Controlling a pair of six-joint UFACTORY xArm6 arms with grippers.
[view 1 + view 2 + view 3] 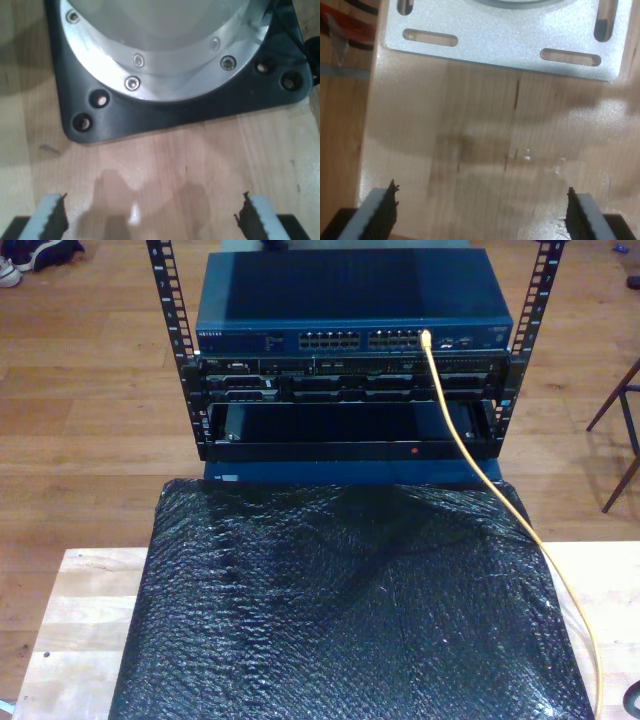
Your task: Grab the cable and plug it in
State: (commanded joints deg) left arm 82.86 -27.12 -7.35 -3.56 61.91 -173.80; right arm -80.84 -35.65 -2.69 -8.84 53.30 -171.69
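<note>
In the exterior view the yellow cable (470,455) runs from the port row of the blue network switch (350,300), where its upper end (425,337) sits at a port. From there it drops over the rack front and the black sheet toward the exterior view's lower right. My first gripper (154,205) is open above bare wood, with nothing between its ridged fingers (52,217). My second gripper (481,197) is open too, over pale wood, fingers (382,215) wide apart and holding nothing.
A black base plate (165,117) carrying a bolted silver flange (165,75) lies ahead of my first gripper. A slotted silver mounting plate (500,35) lies ahead of my second. Black bubble wrap (340,610) covers the wooden table (75,610). Rack rails (170,330) flank the switch.
</note>
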